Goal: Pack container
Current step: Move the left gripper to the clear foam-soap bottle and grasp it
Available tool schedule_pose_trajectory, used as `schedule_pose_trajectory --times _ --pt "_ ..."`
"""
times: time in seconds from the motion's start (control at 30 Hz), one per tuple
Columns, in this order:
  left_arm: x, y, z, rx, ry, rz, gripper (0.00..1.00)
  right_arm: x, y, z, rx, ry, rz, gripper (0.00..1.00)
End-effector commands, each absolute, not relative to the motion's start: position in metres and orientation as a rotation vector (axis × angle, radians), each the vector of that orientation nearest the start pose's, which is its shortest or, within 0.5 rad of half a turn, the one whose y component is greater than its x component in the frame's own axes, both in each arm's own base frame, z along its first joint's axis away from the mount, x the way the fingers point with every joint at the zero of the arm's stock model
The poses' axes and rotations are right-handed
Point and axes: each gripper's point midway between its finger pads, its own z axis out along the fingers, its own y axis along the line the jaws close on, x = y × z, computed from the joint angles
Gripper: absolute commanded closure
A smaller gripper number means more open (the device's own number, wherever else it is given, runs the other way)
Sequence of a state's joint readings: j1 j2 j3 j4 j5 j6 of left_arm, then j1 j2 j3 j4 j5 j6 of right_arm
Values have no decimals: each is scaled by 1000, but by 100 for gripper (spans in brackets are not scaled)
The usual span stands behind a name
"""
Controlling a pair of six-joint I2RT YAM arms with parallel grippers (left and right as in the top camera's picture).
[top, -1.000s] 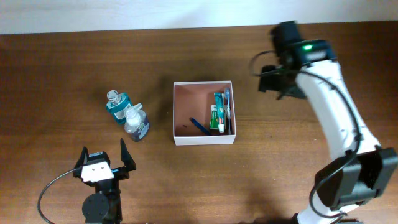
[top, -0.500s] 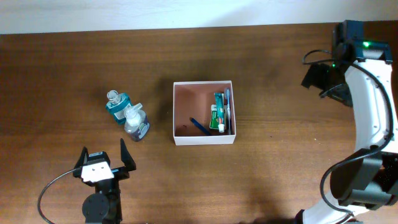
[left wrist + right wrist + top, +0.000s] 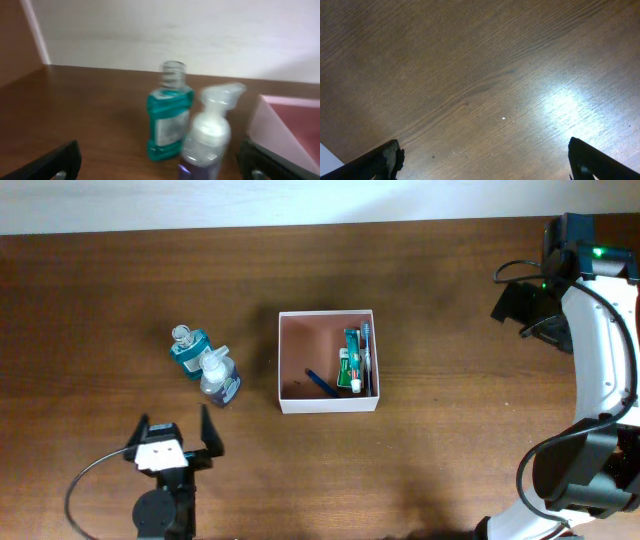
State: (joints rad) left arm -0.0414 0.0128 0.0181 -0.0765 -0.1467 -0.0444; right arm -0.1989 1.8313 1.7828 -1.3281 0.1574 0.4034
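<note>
A dark, wood-grained table (image 3: 100,280) runs back to a pale wall, its surface smooth enough to throw a glare. At the near edge, the left gripper (image 3: 175,430) is raised with its fingers spread and nothing between them, facing two small bottles just beyond it. The closer one is a pump bottle (image 3: 218,380) of clear plastic, rounded, with a white pump head that looks top-heavy. Right behind it, close enough that I can't tell whether they touch, is a teal mouthwash bottle (image 3: 188,348), flat-sided with a ribbed clear cap. To their right, mid-table, is the container (image 3: 328,406), a shallow square box, white outside and reddish-brown within. It holds a toothpaste tube (image 3: 350,360), a toothbrush (image 3: 367,350) and a thin blue stick (image 3: 320,382). Far right, the right gripper (image 3: 518,308) hangs splayed and empty over bare wood. The packing looks partly done, with the bottles next. The left gripper should move forward and pinch the pump bottle's slick body without tipping its neighbour.
</note>
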Motion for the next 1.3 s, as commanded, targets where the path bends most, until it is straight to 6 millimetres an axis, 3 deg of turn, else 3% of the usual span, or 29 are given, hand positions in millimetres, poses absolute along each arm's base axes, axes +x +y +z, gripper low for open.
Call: schedule_pose_trajectory --times 0.0,0.17,0.27,0.43,0.6,0.9,1.03,1.17,1.27 --pt "244 -28 161 92 1631 -143 1 370 -106 182 886 2773 -217 2" --pt "228 -76 188 304 1541 -390 1 370 -106 182 886 2773 -217 2" --pt "218 -74 218 259 1563 -419 1 370 -106 182 886 2773 -217 2" --pt "207 -56 268 210 1634 -298 0 370 -106 182 886 2773 -217 2" --pt "215 -53 293 194 1826 -288 0 370 -106 182 886 2773 -217 2" --pt "267 -55 273 138 2347 -344 1 370 -106 182 886 2773 -217 2" --pt "290 -57 246 122 2485 -366 1 370 -106 182 886 2773 -217 2" --pt "303 -56 210 122 2612 -366 1 370 -106 182 886 2773 -217 2" --pt "308 -54 196 202 2647 -334 1 370 -106 182 886 2772 -217 2"
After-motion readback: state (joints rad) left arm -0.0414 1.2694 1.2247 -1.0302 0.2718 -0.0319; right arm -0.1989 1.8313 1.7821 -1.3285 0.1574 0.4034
